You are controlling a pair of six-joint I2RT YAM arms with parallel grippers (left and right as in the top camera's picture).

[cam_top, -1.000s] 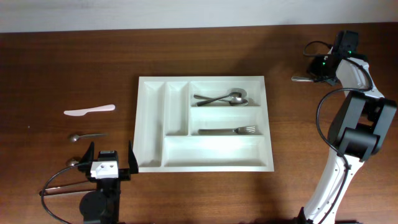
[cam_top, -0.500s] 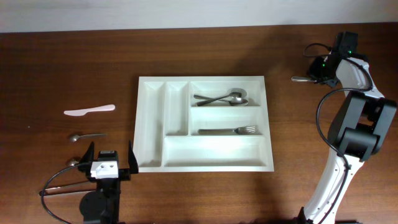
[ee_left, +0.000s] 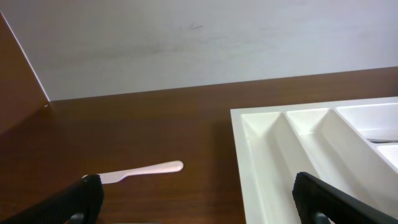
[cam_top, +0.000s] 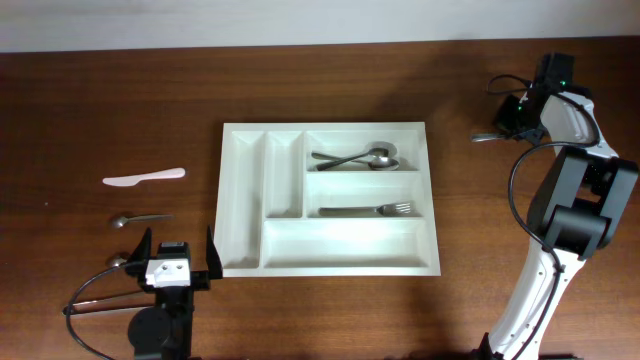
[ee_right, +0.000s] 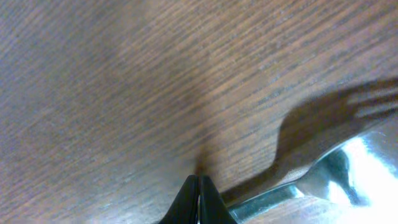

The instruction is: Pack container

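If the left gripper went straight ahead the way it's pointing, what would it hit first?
Probably the pale wall behind the table; the left gripper points almost level, well above the tabletop.

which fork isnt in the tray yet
The fork pinched by the right gripper, jaws shut, right of the container. The other fork lies inside its middle wide compartment.

The dark wooden table (cam_top: 330, 90) carries the white container (cam_top: 340, 245) at its middle. Well apart on the left lie 1 pale plastic knife (cam_top: 143, 178) and 2 small metal spoons (cam_top: 138, 218).
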